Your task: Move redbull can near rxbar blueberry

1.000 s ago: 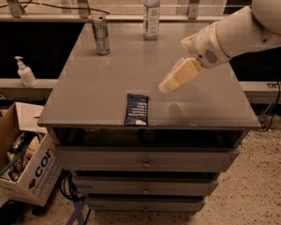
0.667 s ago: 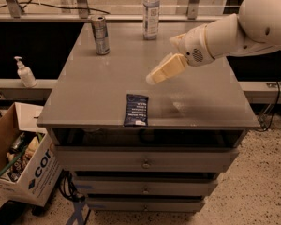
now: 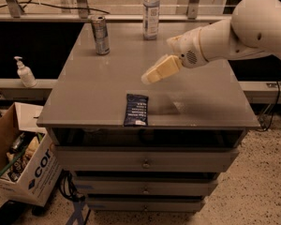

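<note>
Cream gripper (image 3: 149, 78) over table (image 3: 93, 90); arm (image 3: 253, 29) cut off.

Only "cor" reads clearly, in dark letters on the cardboard box (image 3: 28, 171) on the floor left of the counter (image 3: 215, 102). White print on the rxbar blueberry (image 3: 136, 109), at the counter's front edge, is too small to read. The pincer (image 3: 152, 75) hangs above the counter's middle.
</note>
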